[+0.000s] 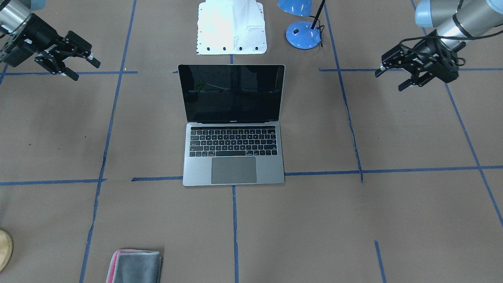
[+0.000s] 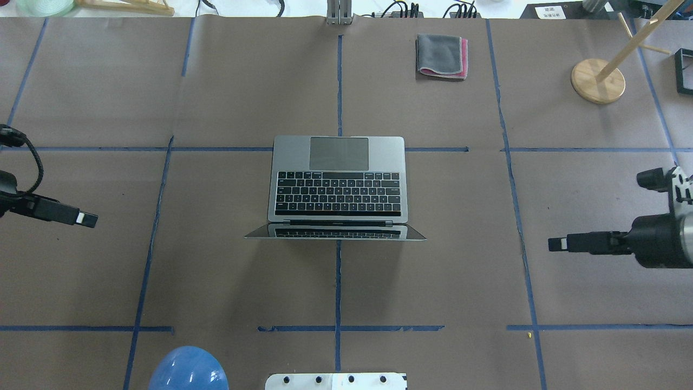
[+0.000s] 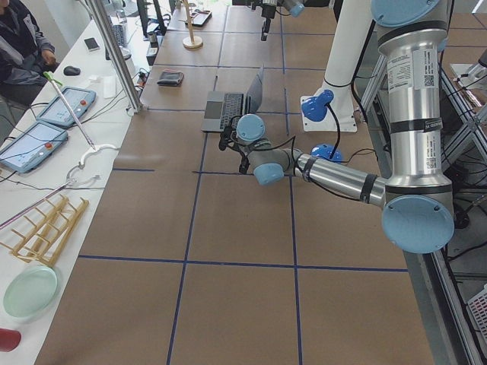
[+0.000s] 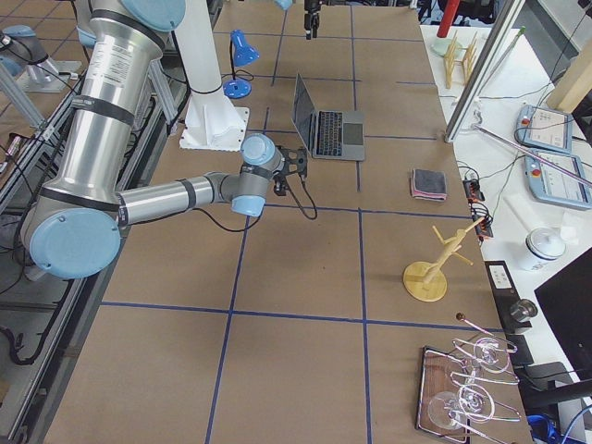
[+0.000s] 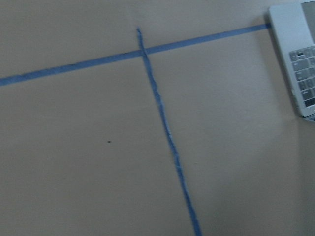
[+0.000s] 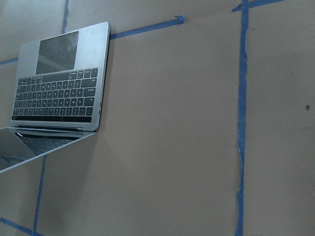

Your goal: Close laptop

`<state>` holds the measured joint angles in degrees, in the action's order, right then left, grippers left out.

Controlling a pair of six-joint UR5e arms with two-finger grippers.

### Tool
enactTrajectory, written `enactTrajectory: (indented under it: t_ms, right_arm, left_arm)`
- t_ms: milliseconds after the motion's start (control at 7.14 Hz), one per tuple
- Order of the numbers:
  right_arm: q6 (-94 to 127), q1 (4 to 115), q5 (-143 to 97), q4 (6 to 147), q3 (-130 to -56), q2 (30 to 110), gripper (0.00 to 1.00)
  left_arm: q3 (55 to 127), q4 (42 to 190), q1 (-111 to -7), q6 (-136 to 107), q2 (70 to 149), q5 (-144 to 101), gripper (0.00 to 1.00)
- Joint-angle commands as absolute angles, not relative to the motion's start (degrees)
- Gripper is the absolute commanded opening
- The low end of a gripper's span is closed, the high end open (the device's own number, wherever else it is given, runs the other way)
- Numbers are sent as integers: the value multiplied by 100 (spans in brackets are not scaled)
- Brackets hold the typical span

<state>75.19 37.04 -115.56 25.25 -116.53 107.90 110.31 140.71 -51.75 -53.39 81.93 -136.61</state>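
Note:
The laptop (image 1: 234,125) stands open in the middle of the table, with its black screen upright and its keyboard facing away from the robot. It also shows in the overhead view (image 2: 338,184), at the right edge of the left wrist view (image 5: 300,64) and in the right wrist view (image 6: 59,88). My left gripper (image 1: 389,81) is open and empty, hovering far to the laptop's side (image 2: 91,219). My right gripper (image 1: 85,70) is open and empty, equally far off on the other side (image 2: 553,244). Neither touches the laptop.
A folded grey cloth with a pink edge (image 2: 441,56) lies at the far side of the table. A blue desk lamp (image 1: 302,33) and the white robot base (image 1: 232,27) stand behind the laptop's screen. A wooden stand (image 2: 598,80) is at the far right.

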Motion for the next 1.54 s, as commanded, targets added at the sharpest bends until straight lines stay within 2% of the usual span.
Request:
enactTrajectory:
  t_ms: [0, 140, 280, 420, 560, 700, 840, 980, 1400]
  right_arm:
    - [8154, 1846, -9407, 2479, -12100, 10784, 99]
    - [8365, 1271, -8647, 2479, -12146, 10767, 91]
    - [8541, 770, -7961, 2479, -12260, 10740, 71]
    - [8778, 373, -7319, 2479, -12296, 10584, 38]
    - [8919, 12, -6538, 2505, -12278, 10199, 20]
    - [8921, -391, -5451, 2496, -12130, 9682, 16]
    - [8912, -761, -4649, 2513, -11755, 9076, 6]
    - [8903, -799, -4545, 2522, -11499, 8757, 3]
    - [8842, -704, -4544, 2531, -11523, 8719, 0]
  left_arm:
    - [11161, 14922, -4101, -6509, 8209, -12785, 100]
    - [11275, 14933, -3687, -6809, 8218, -12240, 99]
    - [11329, 15159, -3152, -7220, 8313, -11643, 86]
    - [11329, 15387, -2633, -7886, 8497, -10845, 52]
    - [11329, 15398, -2202, -8023, 8612, -10097, 17]
    - [11320, 15390, -1875, -8024, 8744, -9333, 2]
    - [11303, 15372, -1568, -8033, 8919, -8864, 0]
    - [11242, 15337, -1451, -8033, 9147, -8685, 0]
    - [11215, 15119, -1441, -8042, 9640, -8657, 0]
